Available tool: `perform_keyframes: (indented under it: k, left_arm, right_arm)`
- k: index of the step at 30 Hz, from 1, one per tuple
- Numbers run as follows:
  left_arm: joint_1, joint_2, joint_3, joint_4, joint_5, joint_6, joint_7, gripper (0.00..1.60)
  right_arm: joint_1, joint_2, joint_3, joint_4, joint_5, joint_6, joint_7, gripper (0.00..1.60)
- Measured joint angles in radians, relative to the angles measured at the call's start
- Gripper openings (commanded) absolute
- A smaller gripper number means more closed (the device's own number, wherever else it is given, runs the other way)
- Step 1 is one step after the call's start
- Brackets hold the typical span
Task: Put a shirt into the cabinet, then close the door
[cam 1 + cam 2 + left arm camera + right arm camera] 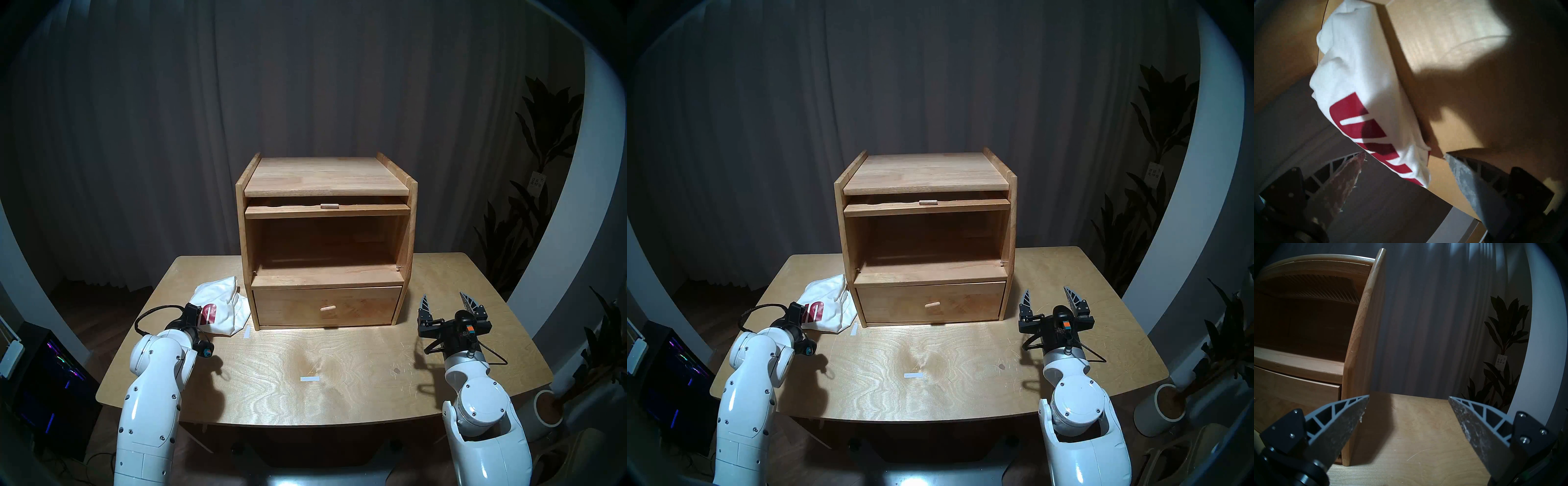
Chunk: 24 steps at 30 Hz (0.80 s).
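The white shirt [220, 305] [827, 305] with dark-red letters lies crumpled on the table, against the cabinet's left side. The wooden cabinet [325, 176] [925, 169] stands at the table's back. Its upper compartment is open and holds nothing. The door [325, 211] [925, 207] lies flat under the top board, peg knob facing out. My left gripper [1405, 153] hovers open over the shirt's [1359, 76] lettered end, its fingers either side of the cloth's corner. My right gripper [444, 298] [1047, 295] [1408, 397] stands open and holds nothing, right of the cabinet [1359, 344].
The bottom drawer [325, 305] is shut, its peg knob in the middle. Two white tape marks [309, 378] [246, 332] lie on the table [339, 400]. Potted plants [543, 135] stand to the right, a lit computer case [51, 373] on the floor to the left.
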Motion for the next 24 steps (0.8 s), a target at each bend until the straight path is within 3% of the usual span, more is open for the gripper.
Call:
perform_keyframes:
  k: [6,12,18,24]
  left_arm:
    - [0.066,0.001,-0.035,-0.082,-0.069,-0.066,-0.025,1.6]
    - [0.068,-0.044,-0.008,-0.142,-0.14,-0.081,-0.097,1.6]
    - [0.017,-0.105,0.045,-0.139,-0.192,-0.008,-0.107,1.6]
    - [-0.042,-0.109,0.05,-0.076,-0.198,0.058,-0.055,1.6]
  right_arm:
    - [0.0,0.0,0.0,0.0,0.0,0.0,0.0,1.6]
    - [0.0,0.0,0.0,-0.001,0.0,0.0,0.0,1.6]
    - [0.0,0.0,0.0,0.0,0.0,0.0,0.0,1.6]
    - [0.001,0.0,0.0,0.002,0.0,0.0,0.0,1.6]
